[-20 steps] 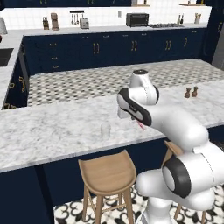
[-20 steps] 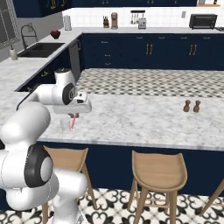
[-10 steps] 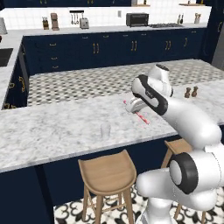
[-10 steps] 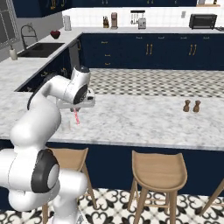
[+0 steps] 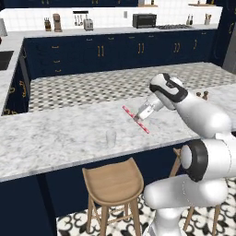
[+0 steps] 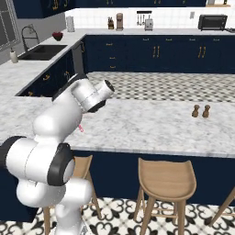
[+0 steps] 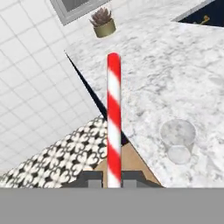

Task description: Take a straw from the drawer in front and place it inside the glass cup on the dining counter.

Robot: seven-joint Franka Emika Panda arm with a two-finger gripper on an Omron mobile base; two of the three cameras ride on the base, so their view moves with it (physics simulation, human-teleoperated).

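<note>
While clamped in the fingers (image 5: pixel 139 117) — one straw (image 5: pixel 135 119), one glass cup (image 5: pixel 111 138) below.

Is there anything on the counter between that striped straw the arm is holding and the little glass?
No. In the left base view only bare dining counter lies between the straw in the gripper and the glass cup.

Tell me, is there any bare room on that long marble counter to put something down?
Plenty. The dining counter is bare left of the glass cup, and again between the arm and the two small shakers in the right base view. The busy patch is beside the cup, where the gripper holds the straw above the top.
</note>
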